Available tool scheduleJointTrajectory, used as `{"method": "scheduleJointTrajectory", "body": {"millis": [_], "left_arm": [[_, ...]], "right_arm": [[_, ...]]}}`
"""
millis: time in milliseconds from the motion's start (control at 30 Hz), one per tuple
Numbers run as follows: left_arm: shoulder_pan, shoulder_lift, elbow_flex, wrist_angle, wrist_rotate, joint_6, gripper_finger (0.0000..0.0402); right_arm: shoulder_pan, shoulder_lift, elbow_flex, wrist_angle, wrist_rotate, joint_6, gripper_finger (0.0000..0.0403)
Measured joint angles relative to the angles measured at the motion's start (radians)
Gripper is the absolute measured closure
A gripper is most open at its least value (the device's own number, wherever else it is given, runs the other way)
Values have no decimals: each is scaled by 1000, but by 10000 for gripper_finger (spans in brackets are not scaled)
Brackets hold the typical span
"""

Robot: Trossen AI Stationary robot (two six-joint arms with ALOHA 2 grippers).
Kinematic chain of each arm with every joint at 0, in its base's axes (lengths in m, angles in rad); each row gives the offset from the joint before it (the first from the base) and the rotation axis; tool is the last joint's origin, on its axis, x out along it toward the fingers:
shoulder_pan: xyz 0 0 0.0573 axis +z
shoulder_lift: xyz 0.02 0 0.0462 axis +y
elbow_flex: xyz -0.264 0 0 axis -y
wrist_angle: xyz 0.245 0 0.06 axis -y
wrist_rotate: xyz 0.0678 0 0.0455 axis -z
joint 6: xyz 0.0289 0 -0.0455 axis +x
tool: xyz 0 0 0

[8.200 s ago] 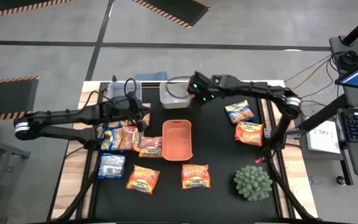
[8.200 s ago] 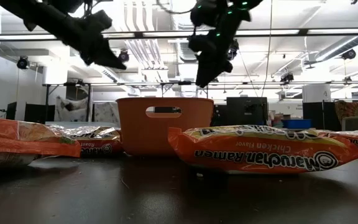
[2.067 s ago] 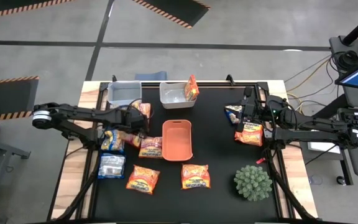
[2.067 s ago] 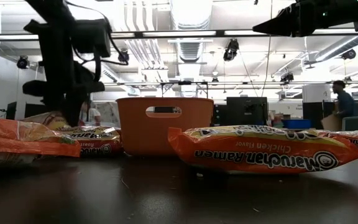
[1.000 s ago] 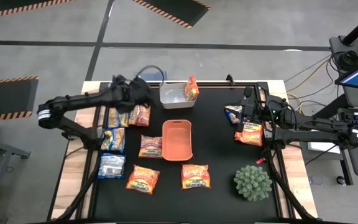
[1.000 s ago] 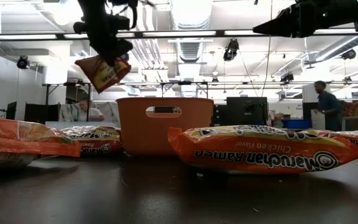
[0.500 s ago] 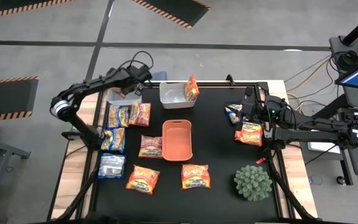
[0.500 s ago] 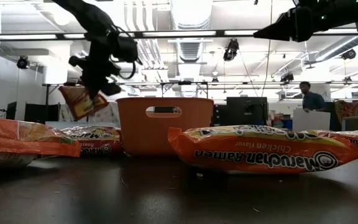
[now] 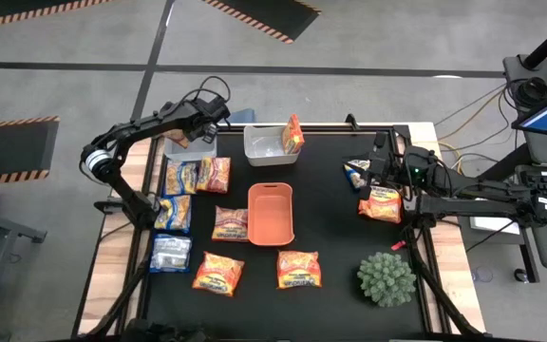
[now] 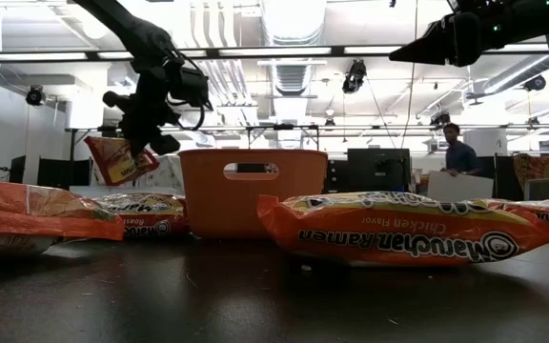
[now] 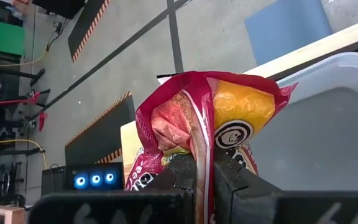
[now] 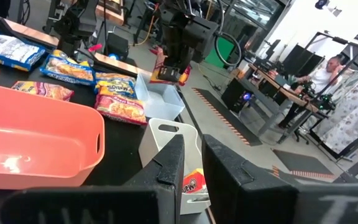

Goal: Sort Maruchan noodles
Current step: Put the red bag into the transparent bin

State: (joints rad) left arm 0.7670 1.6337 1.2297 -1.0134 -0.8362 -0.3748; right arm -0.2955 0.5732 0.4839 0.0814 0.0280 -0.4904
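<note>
- Left hand (image 11: 202,168) is clamped on a red packet (image 11: 210,118), hanging it over the far-left bin (image 9: 180,144) at the far edge of the bench (image 9: 330,218).
- In the left wrist view the pale bin wall sits right behind the packet, so it looks lined up, more or less.
- I'd get the packet fully inside the rim before opening, and go low. It's crinkly and light, so a high drop could snag the edge or flip out.
- It's pinched at one end and dangling, so let the free end settle first.
- Right hand (image 12: 191,163) hovers over the packets on the right side, fingers nearly closed, nothing between them as far as I can tell.
- One packet leans in the second bin (image 9: 272,142); the others lie around the orange tray (image 9: 271,215).
</note>
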Motion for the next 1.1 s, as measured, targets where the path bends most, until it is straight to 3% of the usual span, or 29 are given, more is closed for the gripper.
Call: {"method": "scheduleJointTrajectory", "body": {"millis": [467,900,1100], "left_arm": [[4,0,-11,-36,-53,-83,399],[17,0,-59,-31,-52,-112,335],[32,3,-115,-21,-36,-137,324]], "right_arm": [[0,0,0,-2,0,9,355],[0,0,0,-3,0,11,355],[0,0,0,-5,0,11,355]]}}
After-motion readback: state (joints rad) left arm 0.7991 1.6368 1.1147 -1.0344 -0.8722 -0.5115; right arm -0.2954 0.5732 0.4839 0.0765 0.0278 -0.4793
